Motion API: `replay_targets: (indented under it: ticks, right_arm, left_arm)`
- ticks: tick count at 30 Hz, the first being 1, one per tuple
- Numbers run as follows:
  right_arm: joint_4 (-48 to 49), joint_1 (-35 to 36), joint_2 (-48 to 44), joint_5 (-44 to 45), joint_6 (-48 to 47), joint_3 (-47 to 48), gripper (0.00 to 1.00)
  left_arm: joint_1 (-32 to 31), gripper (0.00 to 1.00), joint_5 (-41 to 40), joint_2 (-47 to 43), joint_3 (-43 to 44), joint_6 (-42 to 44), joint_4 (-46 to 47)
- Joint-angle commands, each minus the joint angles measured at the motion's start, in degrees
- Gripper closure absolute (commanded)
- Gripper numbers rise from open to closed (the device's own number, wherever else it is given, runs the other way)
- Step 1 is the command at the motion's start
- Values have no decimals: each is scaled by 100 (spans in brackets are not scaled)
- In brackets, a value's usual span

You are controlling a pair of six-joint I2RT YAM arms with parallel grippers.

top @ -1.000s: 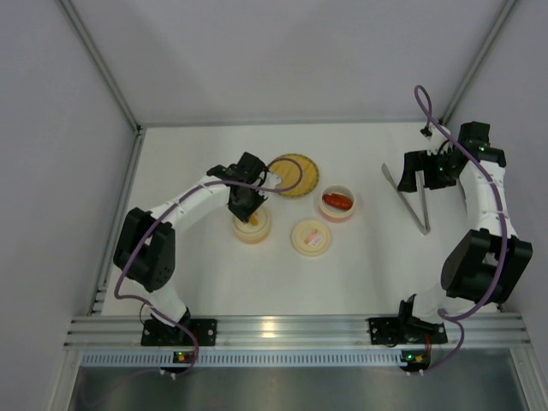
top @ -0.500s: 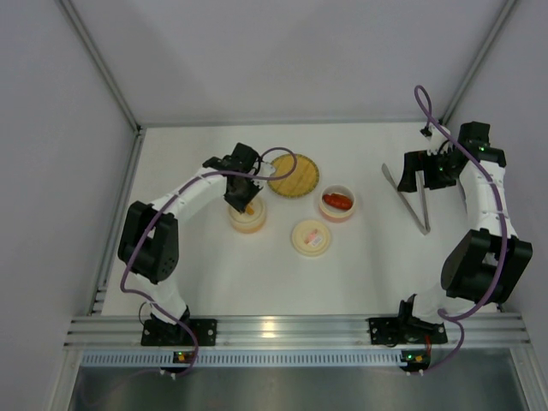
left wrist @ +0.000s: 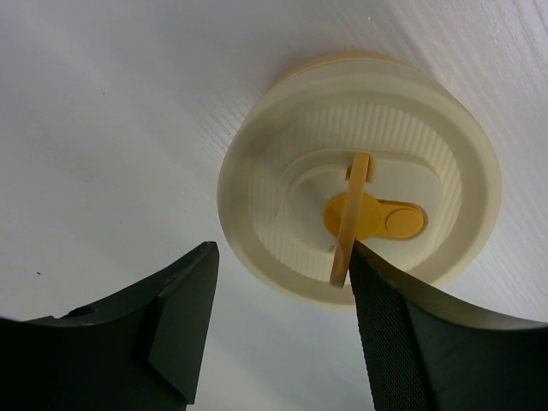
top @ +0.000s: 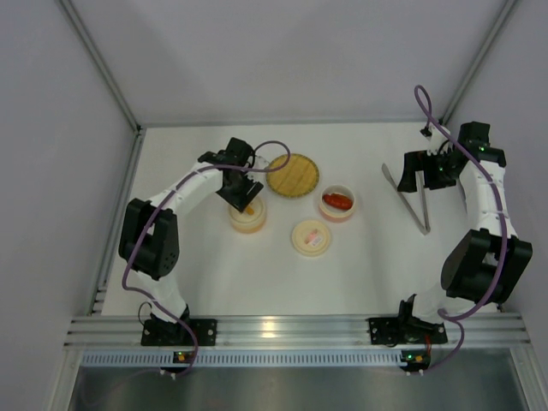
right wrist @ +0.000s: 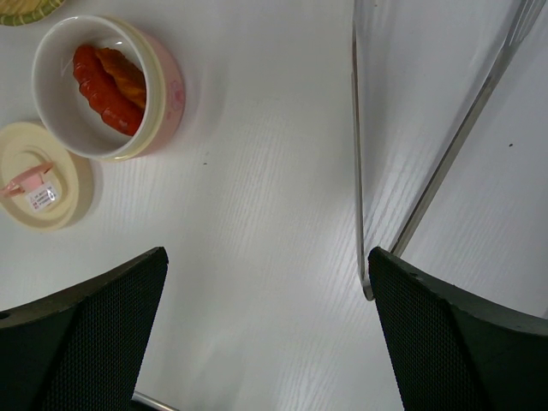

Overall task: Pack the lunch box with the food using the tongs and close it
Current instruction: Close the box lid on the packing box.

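Note:
The food, glossy red sausage pieces (right wrist: 107, 79), lies in an open pink-sided lunch box bowl (top: 337, 204). That bowl's cream lid with a pink tab (top: 311, 237) lies flat in front of it. A second round container with a cream lid (left wrist: 282, 154) stands to the left, its orange tab (left wrist: 353, 218) standing upright. My left gripper (left wrist: 282, 253) hangs open just over the lid's far edge, with one finger beside the tab. The silver tongs (top: 419, 210) lie on the table at the right. My right gripper (right wrist: 265, 257) hovers open above the table beside them, holding nothing.
A woven yellow plate (top: 293, 175) lies behind the two containers. Grey walls close in the white table (top: 214, 274) on three sides, and the aluminium rail with both arm bases runs along the near edge.
My left gripper was shut over the orange-tab lid and has opened and drawn back toward the far left. The lidded container shifted slightly. The right arm has not moved.

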Motion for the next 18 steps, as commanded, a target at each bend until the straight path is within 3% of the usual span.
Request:
replay_targets:
  ticks: [1,18]
  right_arm:
    - [-98,32,-12,-147,-83,266,1]
    - [-98,23,6,-174,-101,222,1]
  left_arm:
    - [23,32,372,120,143,-170,-368]
    - [375,37,637,357,1101,-329,-720]
